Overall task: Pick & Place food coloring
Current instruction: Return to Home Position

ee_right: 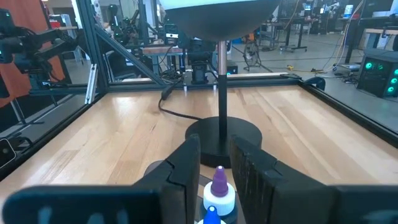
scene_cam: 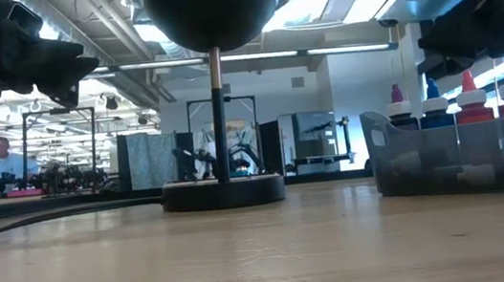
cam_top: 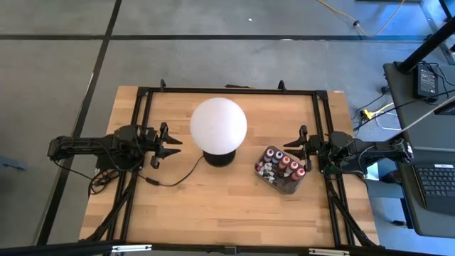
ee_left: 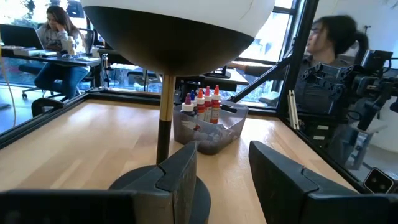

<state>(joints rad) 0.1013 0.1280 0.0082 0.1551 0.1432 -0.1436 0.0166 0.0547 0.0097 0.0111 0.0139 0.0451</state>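
While the food coloring bottles [cam_top: 284, 162] are standing packed in the dark tray [cam_top: 287, 188] beside the globe lamp [cam_top: 218, 122], the right gripper [cam_top: 301, 142] is hovering just beside the tray, its fingers seemingly parted and empty. The left gripper [cam_top: 170, 144] is waiting across the lamp, fingers spread, holding nothing.

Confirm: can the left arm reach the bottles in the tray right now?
Probably not directly: the globe lamp stands between the left gripper and the tray holding the food coloring bottles.
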